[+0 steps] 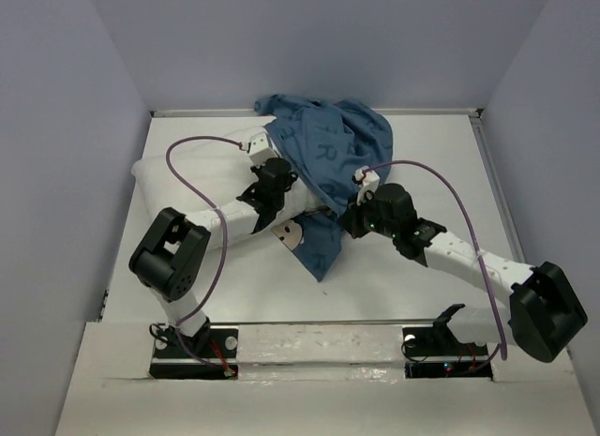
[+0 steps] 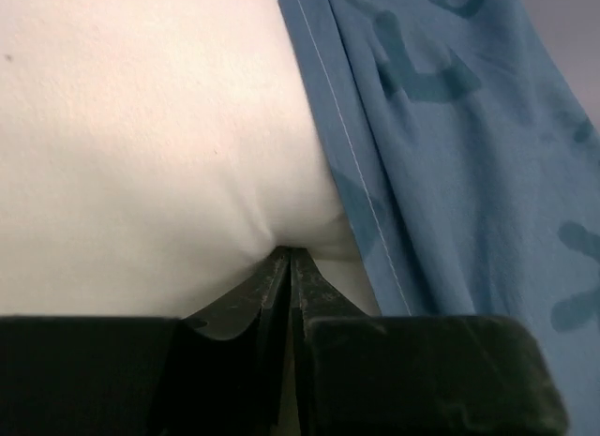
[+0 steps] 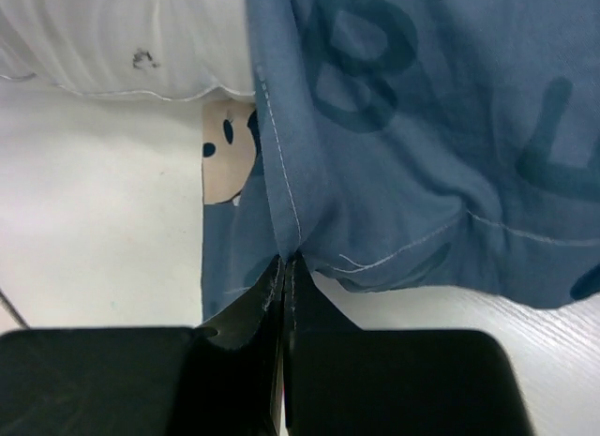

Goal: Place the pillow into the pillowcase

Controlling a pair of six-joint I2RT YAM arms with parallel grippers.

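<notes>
Left gripper (image 2: 289, 260): pinching a fold of the pillow (image 2: 141, 127), jaws slightly open.
Right gripper (image 3: 284, 263): clamping the pillowcase (image 3: 422, 127) hem.
Pillow: lying on the table (image 1: 422, 286), pillowcase draping over 1 end.

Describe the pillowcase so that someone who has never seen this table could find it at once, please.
On the white table, look to the far middle, just beyond the two arms. The pillowcase is the crumpled blue cloth lying partly over the white pillow. Only it is blue and printed with darker letters.
</notes>
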